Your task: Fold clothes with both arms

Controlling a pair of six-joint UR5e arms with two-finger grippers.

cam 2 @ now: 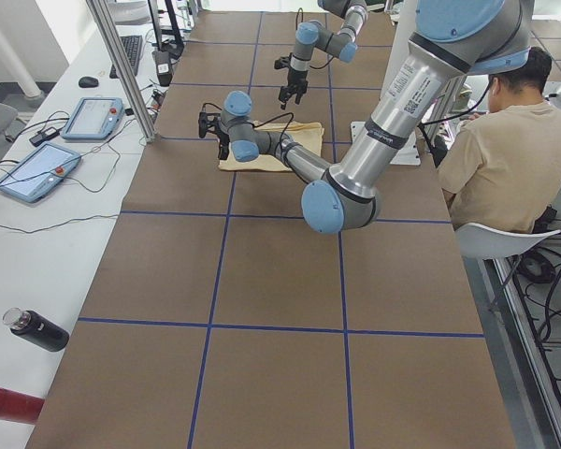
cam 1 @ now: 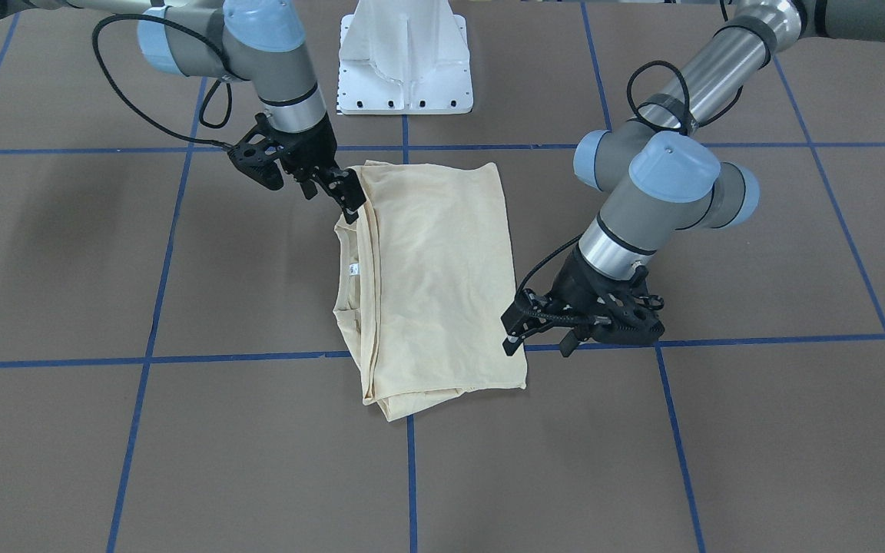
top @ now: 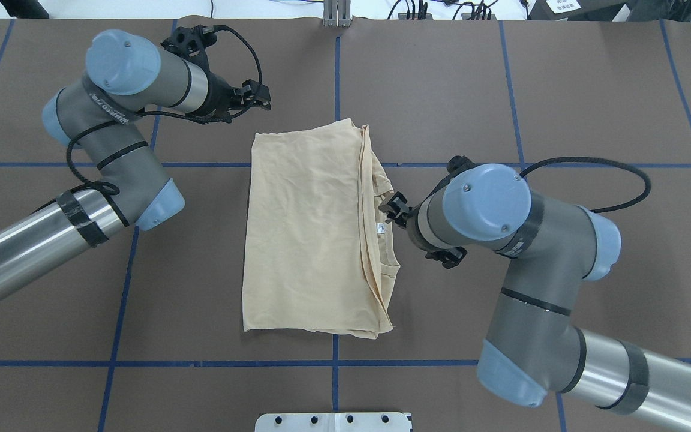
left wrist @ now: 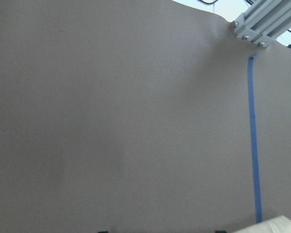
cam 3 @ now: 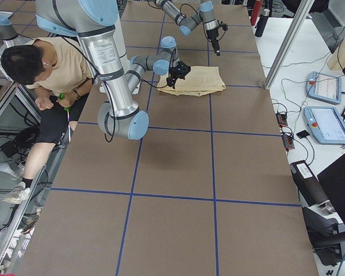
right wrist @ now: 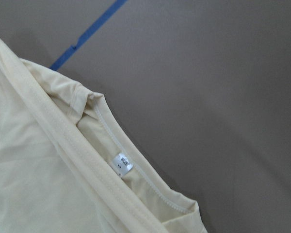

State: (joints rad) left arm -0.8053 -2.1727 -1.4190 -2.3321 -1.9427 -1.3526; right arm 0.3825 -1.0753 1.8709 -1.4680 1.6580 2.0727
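**Cream tee folded mid-table, both grippers empty**

Closest thing in the right wrist view is the shirt fabric. The neck label (right wrist: 121,163) is sitting inside the collar of the T-shirt (cam 1: 435,284), a bit below the middle of the frame, with cream fabric filling the lower left.

In the front-facing view the shirt is lying folded into a tall rectangle in the centre of the frame, flat on the brown table (cam 1: 181,461), with the collar peeking out along its left edge.

The right gripper (cam 1: 331,192) is hovering at the shirt's upper left corner. Its fingers are looking spread and aren't pinching anything, and one tip is right at the fabric edge.

The left gripper (cam 1: 538,344) is hanging just beside the shirt's lower right edge, with its fingers parted and holding nothing.
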